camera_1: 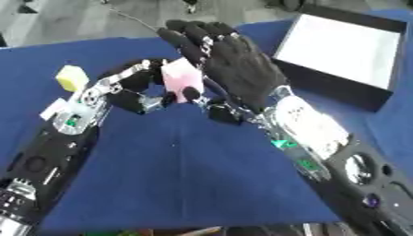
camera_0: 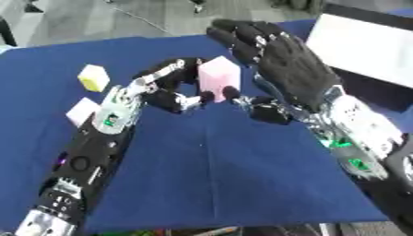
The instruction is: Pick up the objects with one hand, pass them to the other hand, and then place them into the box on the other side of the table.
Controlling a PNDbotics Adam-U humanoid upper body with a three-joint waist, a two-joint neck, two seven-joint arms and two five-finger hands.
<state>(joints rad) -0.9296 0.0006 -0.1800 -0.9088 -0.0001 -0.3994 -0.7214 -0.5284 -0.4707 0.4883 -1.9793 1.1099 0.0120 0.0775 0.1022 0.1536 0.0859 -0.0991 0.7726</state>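
Both black forearms reach up over a blue table [camera_0: 242,184]. Left hand [camera_0: 165,87] curls its fingers around a pink block [camera_0: 219,76] at centre; right hand [camera_0: 282,64], fingers straight, touches it. Black box [camera_1: 343,50] sits far right.

The table [camera_0: 242,175] is covered with a dark blue cloth. A yellow block [camera_0: 93,77] and a white block [camera_0: 82,110] lie near its left edge, and a black box [camera_1: 347,50] with a white inside sits at its far right corner.

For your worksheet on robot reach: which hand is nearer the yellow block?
Left. The left hand holds the pink block just right of the yellow block; the right hand is farther right, beyond the pink block.
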